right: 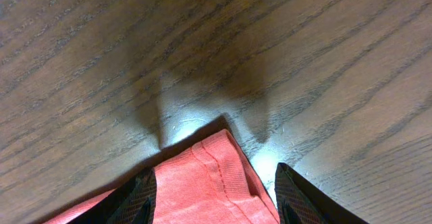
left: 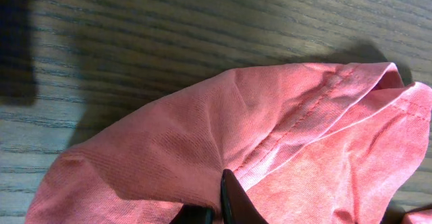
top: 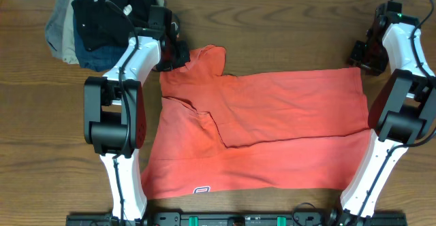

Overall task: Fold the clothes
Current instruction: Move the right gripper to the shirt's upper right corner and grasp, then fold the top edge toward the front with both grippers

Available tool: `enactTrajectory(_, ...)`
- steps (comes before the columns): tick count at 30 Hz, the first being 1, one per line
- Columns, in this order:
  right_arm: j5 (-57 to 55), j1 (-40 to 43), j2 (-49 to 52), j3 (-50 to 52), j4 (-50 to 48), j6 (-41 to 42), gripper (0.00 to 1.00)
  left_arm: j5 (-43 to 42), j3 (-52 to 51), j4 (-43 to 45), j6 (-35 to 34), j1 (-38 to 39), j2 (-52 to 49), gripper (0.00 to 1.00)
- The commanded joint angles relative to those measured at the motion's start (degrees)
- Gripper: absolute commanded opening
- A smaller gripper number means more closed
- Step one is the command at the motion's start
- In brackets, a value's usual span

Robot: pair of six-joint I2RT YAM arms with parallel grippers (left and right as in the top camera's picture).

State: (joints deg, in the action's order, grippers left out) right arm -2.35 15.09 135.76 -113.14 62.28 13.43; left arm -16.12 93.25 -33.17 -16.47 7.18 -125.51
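T-shirt [top: 272,110] lies spread and partly folded on the table [top: 272,22] between the arms. The left gripper [top: 172,54] is clamped on its sleeve. The right gripper [right: 216,200] stands part open astride the hem corner; it should close squarely there, and then both arms should lift together to keep the cloth taut

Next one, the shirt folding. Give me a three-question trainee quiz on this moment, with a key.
1. True or false: the right gripper is clamped shut on bare table.
2. What does the left gripper hold? A: the T-shirt, by its sleeve. B: a black garment. C: nothing.
3. Fill in: the pile of dark garments lies at the robot's far ___ corner.
Key: 1 false, its jaws stand open astride the T-shirt's corner. 2 A. 3 left.
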Motion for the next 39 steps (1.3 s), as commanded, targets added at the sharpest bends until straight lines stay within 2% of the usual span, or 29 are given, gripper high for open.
enactTrajectory(1,-0.42,0.04,1.84,0.42,-0.07,1.31,0.54,0.72,0.61,-0.24,0.15,-0.13,0.02,0.06)
enactTrajectory(6,0.26,0.04,3.5,0.42,-0.11,1.31,0.49,0.72,0.61,-0.33,0.15,-0.13,0.02,0.06)
enactTrajectory(11,0.2,0.04,3.98,0.42,-0.07,1.31,0.35,0.72,0.61,-0.35,0.15,-0.13,0.02,0.06)
enactTrajectory(17,0.2,0.55,3.98,0.35,0.04,1.33,0.02,0.7,0.66,0.31,0.15,-0.13,0.04,0.06)
enactTrajectory(26,-0.85,3.26,3.76,-1.01,3.08,2.99,0.01,-2.95,0.85,-2.84,0.2,0.52,7.89,0.06)
enactTrajectory(39,-0.85,4.68,-2.27,-2.58,11.23,8.41,0.01,-4.44,0.85,-21.75,0.13,0.94,23.93,0.06)
